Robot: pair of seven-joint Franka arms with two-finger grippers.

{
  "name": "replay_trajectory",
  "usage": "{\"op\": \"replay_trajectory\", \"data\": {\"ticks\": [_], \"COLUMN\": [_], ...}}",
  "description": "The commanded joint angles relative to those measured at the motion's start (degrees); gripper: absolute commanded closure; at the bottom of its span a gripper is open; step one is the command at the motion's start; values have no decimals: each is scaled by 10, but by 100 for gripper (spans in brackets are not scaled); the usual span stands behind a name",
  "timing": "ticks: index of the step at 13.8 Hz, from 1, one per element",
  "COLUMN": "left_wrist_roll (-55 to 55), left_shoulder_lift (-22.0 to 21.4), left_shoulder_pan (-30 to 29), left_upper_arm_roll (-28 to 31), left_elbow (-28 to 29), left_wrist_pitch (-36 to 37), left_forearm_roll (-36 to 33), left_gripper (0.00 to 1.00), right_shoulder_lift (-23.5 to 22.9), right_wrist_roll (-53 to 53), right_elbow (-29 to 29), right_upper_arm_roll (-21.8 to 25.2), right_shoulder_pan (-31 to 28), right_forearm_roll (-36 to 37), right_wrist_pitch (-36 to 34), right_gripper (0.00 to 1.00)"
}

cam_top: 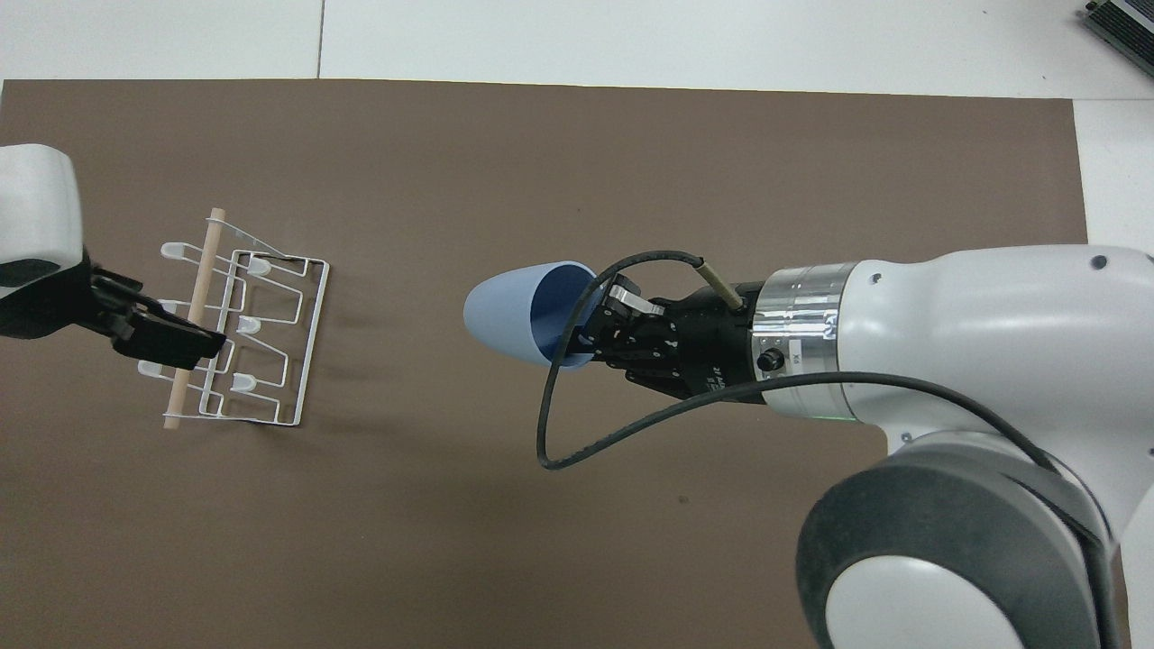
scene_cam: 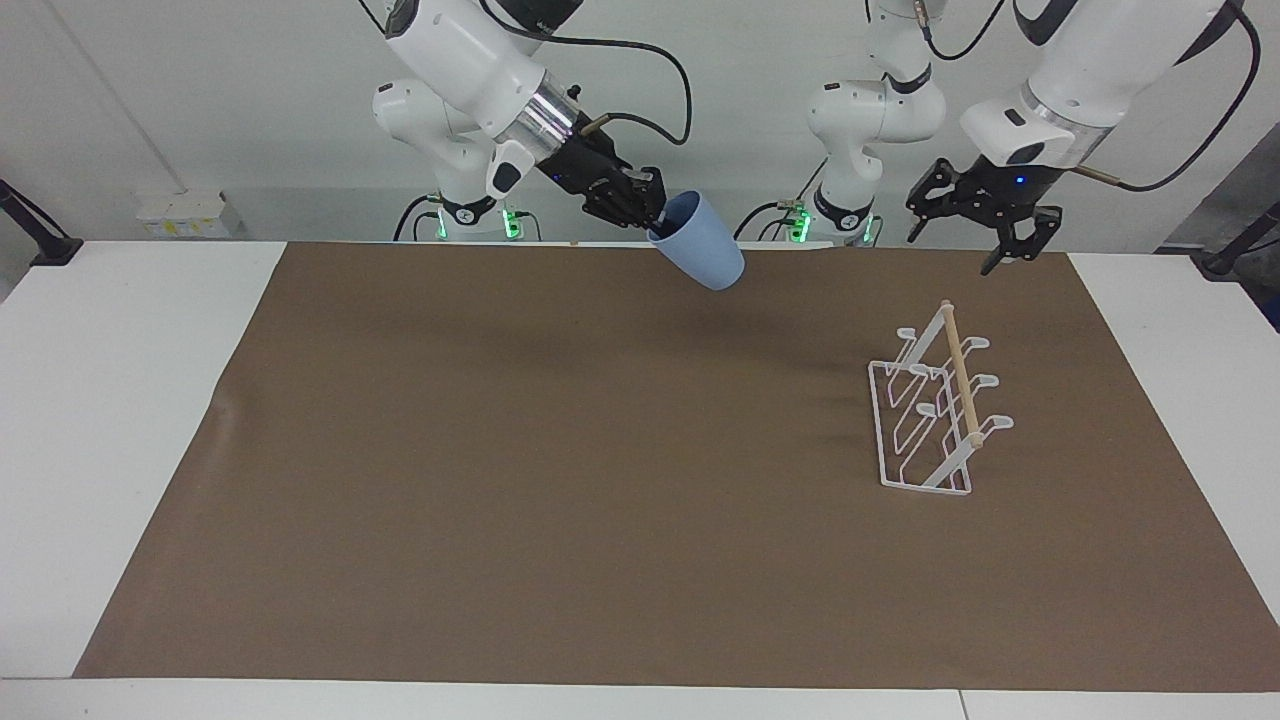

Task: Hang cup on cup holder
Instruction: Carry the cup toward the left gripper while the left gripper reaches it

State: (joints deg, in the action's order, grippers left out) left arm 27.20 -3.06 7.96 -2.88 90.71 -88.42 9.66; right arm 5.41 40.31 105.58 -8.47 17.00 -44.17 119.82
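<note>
The light-blue cup [scene_cam: 703, 250] hangs tilted in the air over the middle of the mat, its mouth toward my right gripper [scene_cam: 658, 220]. That gripper is shut on the cup's rim, one finger inside the cup [cam_top: 505, 311]; in the overhead view the right gripper [cam_top: 588, 330] shows at the mouth. The white wire cup holder [scene_cam: 962, 385] with its wooden dowel stands on the mat toward the left arm's end. My left gripper [scene_cam: 952, 250] hovers open and holds nothing. From above, the left gripper [cam_top: 180, 342] covers part of the cup holder [cam_top: 204, 270].
A brown mat [scene_cam: 600, 500] covers most of the white table [scene_cam: 120, 400]. Nothing but the rack stands on the mat [cam_top: 541, 162]. A black cable [cam_top: 550, 433] loops off the right wrist beside the cup.
</note>
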Motion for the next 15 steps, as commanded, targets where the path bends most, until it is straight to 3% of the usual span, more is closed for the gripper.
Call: {"op": "replay_trajectory", "data": {"ticks": [1,5,9,15], "left_wrist_roll": [113,245,367,372], "left_shoulder_lift": [-20,-22,-41,-70], "left_shoulder_pan": [28,32,74,140], "left_upper_arm_roll": [6,6,6,6], "left_elbow": [37,41,82,142], "left_wrist_pitch": [-59,-69,-103,-182], "left_forearm_roll": [35,112,131,166], "left_gripper": [0,0,0,0], "right_shoulder_lift": [7,10,12,11], "right_wrist_roll": [9,43,49,49], "right_elbow": [10,10,11,11], "right_upper_arm_roll": [2,2,1,2], "right_shoulder_pan": [15,36,46,46], "right_forearm_roll": [-21,-21,-21,-21], "right_wrist_pitch": [10,9,4,9], "right_gripper": [100,100,100,100]}}
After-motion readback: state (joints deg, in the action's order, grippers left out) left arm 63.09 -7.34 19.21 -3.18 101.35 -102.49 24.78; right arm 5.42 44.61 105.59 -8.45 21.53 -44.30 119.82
